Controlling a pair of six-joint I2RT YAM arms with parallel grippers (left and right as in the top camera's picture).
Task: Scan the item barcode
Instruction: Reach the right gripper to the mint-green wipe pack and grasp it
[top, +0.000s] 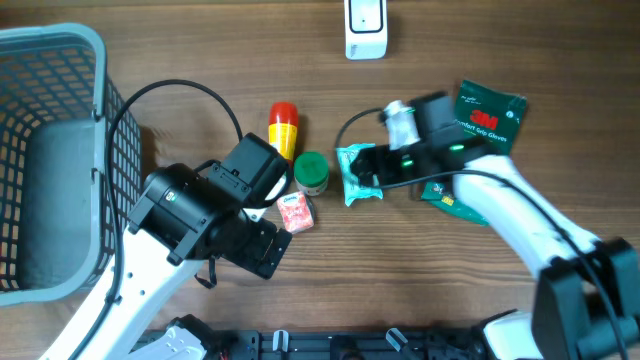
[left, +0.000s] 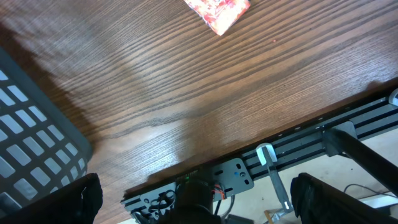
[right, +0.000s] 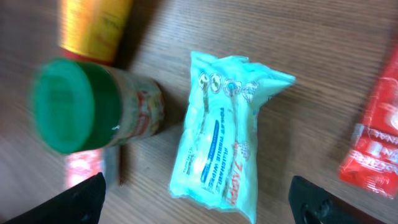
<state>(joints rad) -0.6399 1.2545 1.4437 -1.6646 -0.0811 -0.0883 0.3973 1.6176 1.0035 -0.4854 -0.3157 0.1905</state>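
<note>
The wide-open, empty right gripper (right: 198, 202) hovers astride the teal wipes packet (right: 224, 137), whose long axis runs 12 to 6 o'clock between its jaws.

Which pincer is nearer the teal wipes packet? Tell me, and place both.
Right. The right pincer hangs open directly over the teal wipes packet, a finger on each side. The left pincer sits farther off, beyond the green-lidded jar, on the basket side.

Likely a lab: wooden table (top: 420, 290), black rail (left: 348, 121).
</note>
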